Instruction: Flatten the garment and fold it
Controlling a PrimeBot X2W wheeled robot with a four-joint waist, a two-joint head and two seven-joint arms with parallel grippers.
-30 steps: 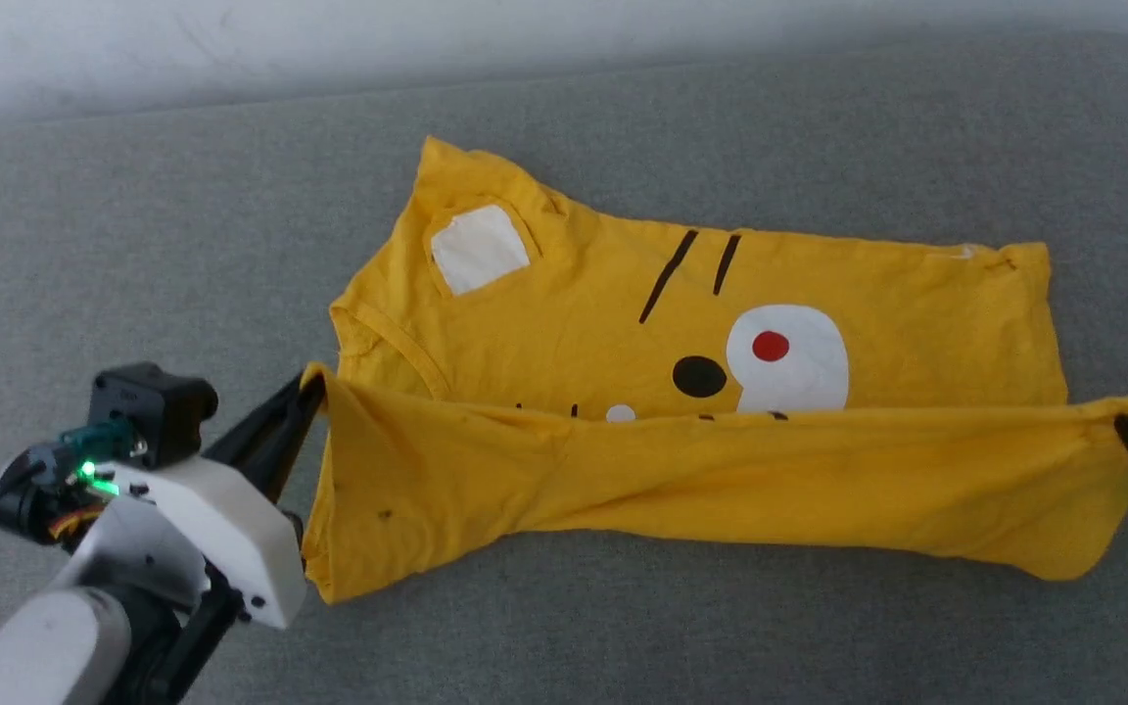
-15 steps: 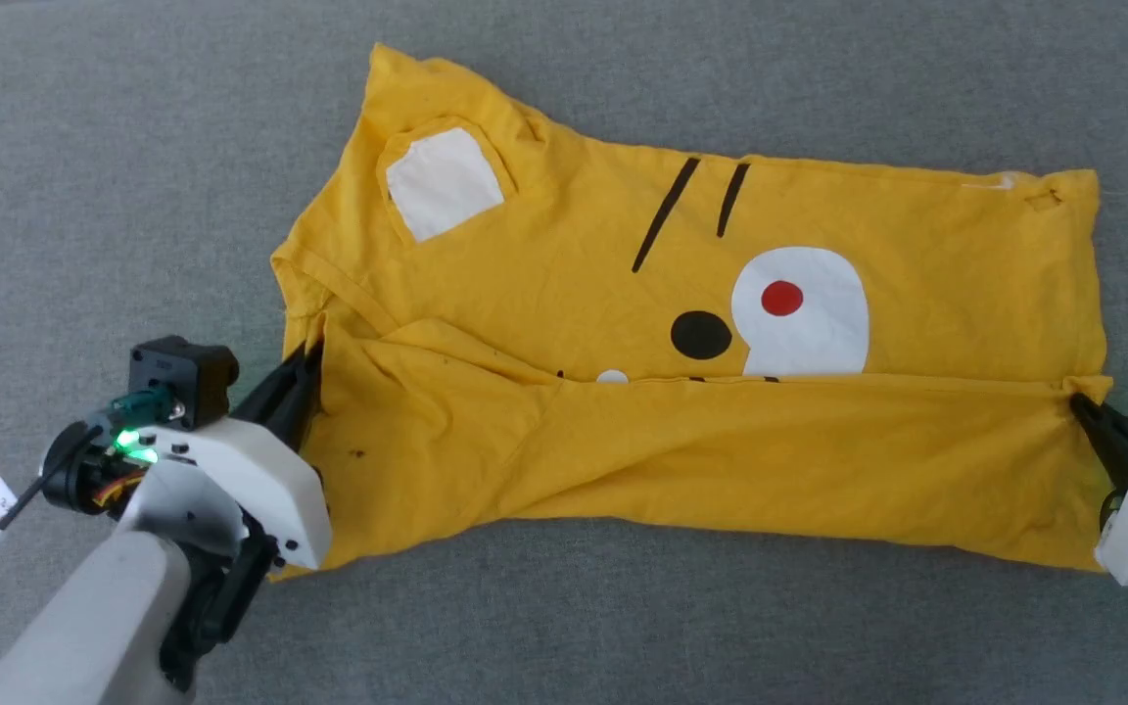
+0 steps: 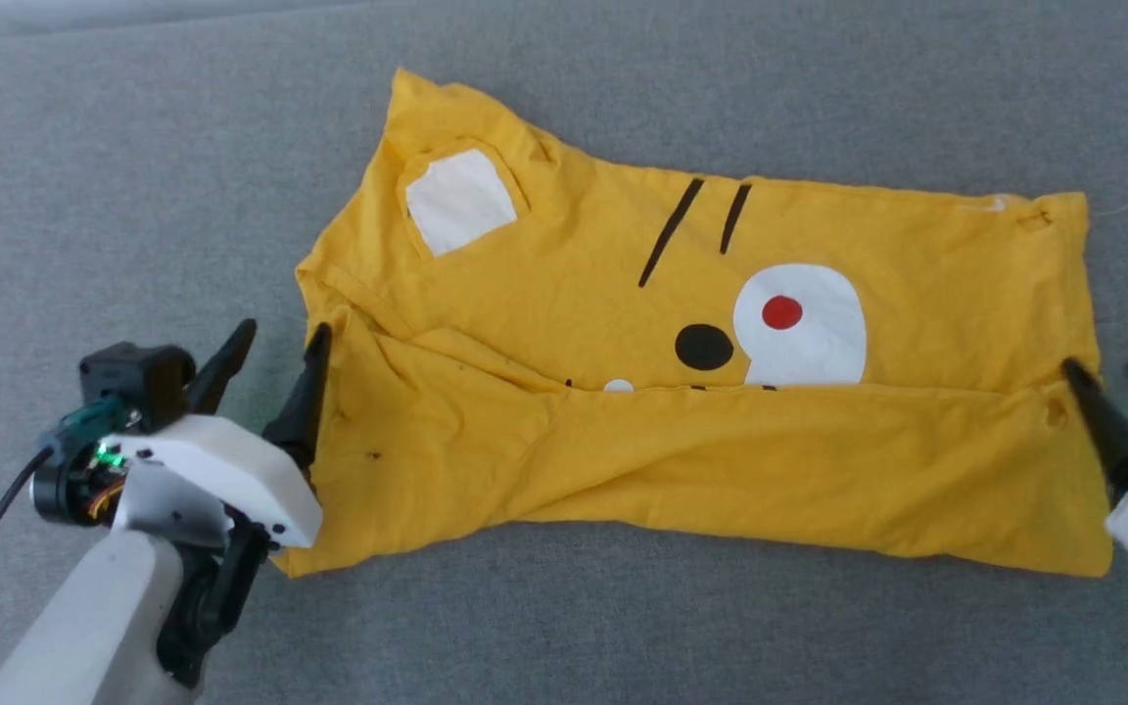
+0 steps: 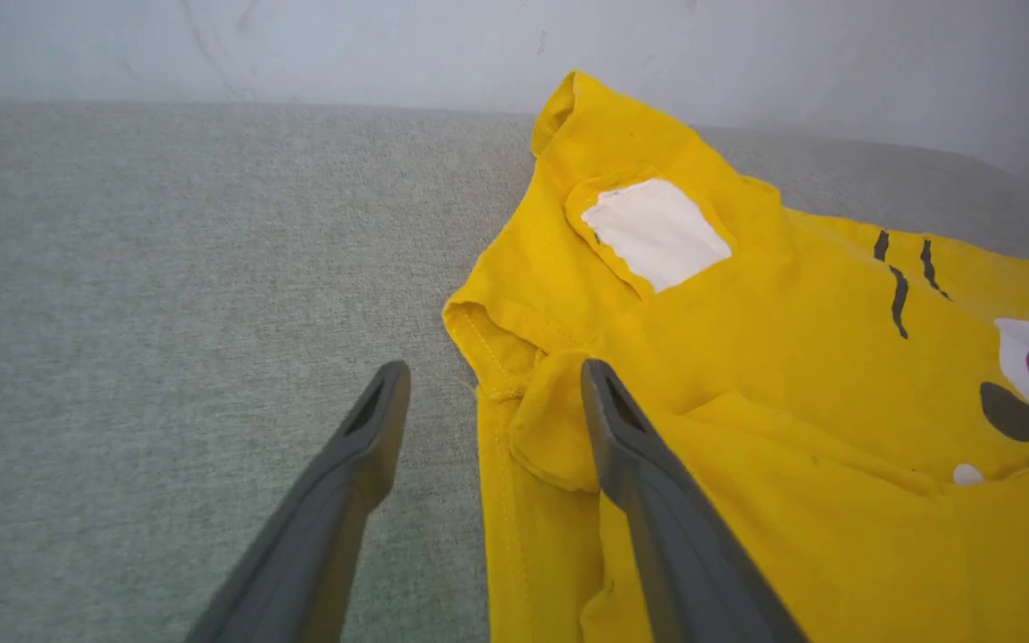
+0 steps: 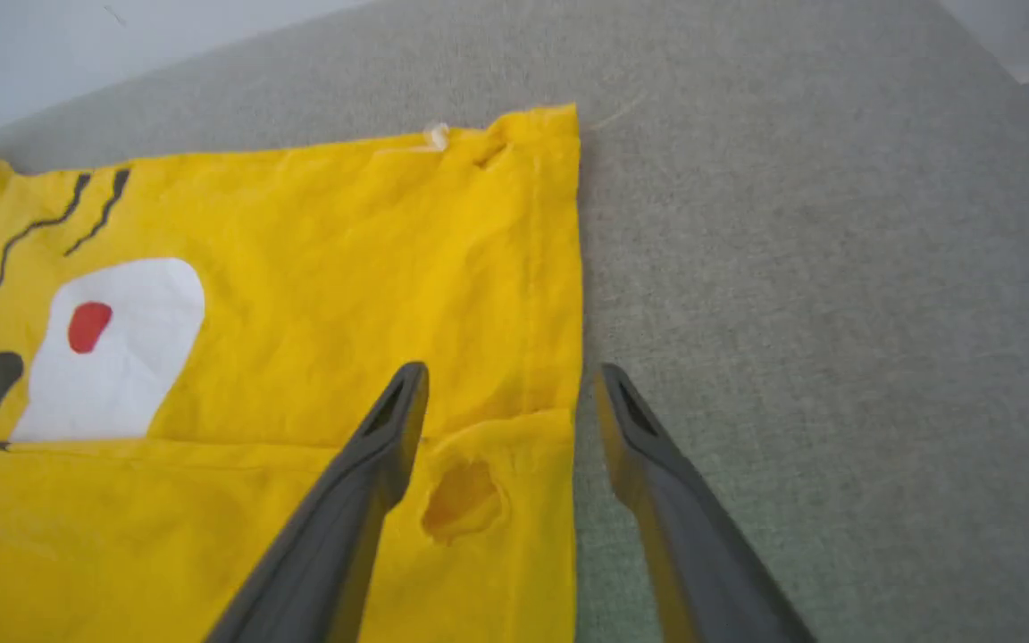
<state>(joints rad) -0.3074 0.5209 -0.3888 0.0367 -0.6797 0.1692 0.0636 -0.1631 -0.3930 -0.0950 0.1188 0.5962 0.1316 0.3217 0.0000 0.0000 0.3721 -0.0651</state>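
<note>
— Garment (image 3: 544, 294) status?
— Flat on grey pad (image 3: 133, 147), near edge folded over to mid-print. Left gripper (image 3: 283, 331) at the collar end, right gripper (image 3: 1103, 366) at the hem end. Both jaws spread, holding nothing.
— Step?
— First lengthwise fold looks laid. Next probably needs the arms clear, then fresh pinches on the far edge. The flap's wrinkled, so smooth it first.

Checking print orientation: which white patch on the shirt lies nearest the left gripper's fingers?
The plain squarish patch; the larger white patch carries the red dot and lies toward the right gripper, the tiny patch mid-shirt at the fold.
</note>
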